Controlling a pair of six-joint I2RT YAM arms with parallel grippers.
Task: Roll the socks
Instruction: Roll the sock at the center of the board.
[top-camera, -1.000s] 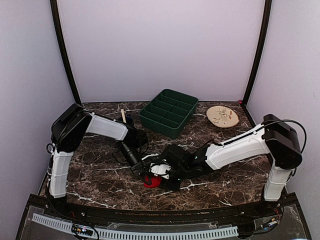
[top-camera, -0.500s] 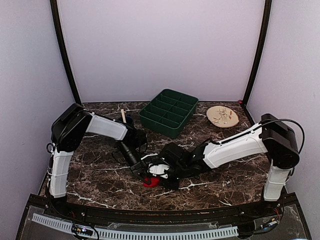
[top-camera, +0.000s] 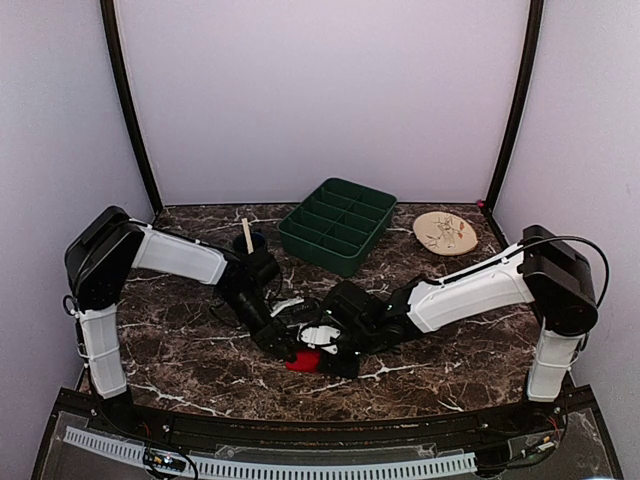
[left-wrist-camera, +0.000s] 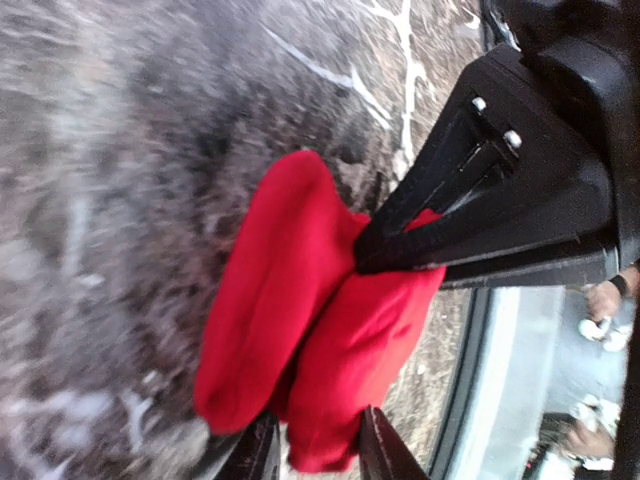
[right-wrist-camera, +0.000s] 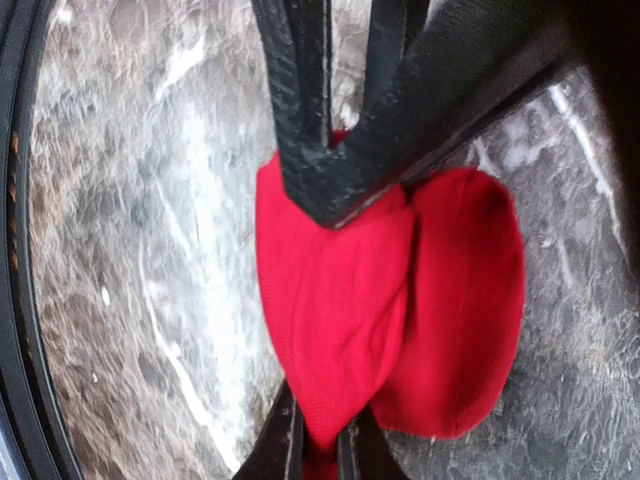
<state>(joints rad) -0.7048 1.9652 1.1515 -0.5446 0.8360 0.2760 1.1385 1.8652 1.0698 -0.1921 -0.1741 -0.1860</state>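
Red sock (top-camera: 303, 362): lying bunched into a short, thick fold on the bench (top-camera: 190, 350), at about 6 o'clock from the bench's middle, close to the near edge.
Left fingers (left-wrist-camera: 260, 455): reaching in from 10 o'clock in the top view and standing narrowly apart astride one edge of the fold. Fabric is sitting between them, but I cannot tell whether they are pressing it or only flanking it.
Right fingers (right-wrist-camera: 285, 445): coming in from 3 o'clock and pinching a ridge of the red fabric, drawn nearly together on it.
Teal sock: not showing in any view; whether it is sitting inside the red bundle cannot be told.
Green tray (top-camera: 338, 225): sitting at 12 o'clock, well apart from the work.
Progress: the red sock is looking doubled over into two lobes rather than a tight roll, so the rolling is judged to be partly done.
Remaining: tightening and finishing this bundle, and accounting for the second sock.
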